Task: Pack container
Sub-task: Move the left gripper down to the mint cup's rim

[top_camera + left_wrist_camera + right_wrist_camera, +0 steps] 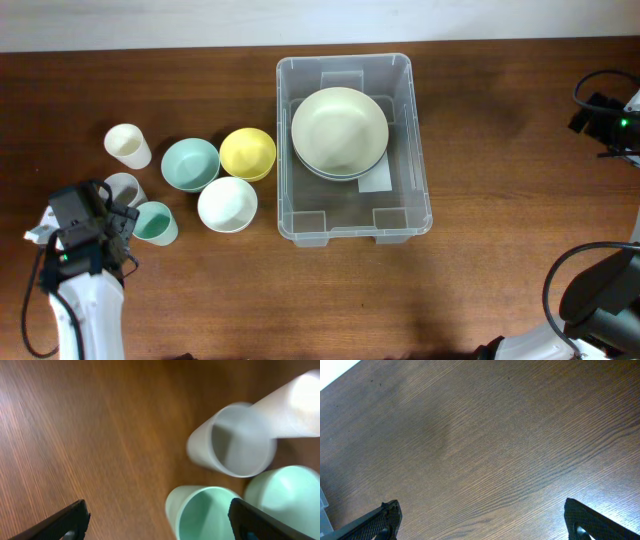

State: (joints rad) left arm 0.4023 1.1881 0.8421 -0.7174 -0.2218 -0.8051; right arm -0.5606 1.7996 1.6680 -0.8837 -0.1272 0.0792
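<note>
Container [345, 62] sits on the surface [480, 120] right of the bowls [190, 164], pale plates [340, 132] stacked inside; we see left gripper [160, 519] jaws wide by mint cup [202, 512], right gripper [482, 517] jaws wide, empty

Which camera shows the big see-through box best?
Overhead: the whole container shows, plates inside. The left wrist view sees cups, not it; the right wrist view, maybe a sliver at the left edge.

Three cups [128, 145] [122, 186] [157, 224] are standing ahead of the left gripper [159, 521], three bowls [190, 164] [248, 152] [227, 204] are sitting beyond, one container [284, 150] is holding two dishes [340, 128] [336, 177].
</note>
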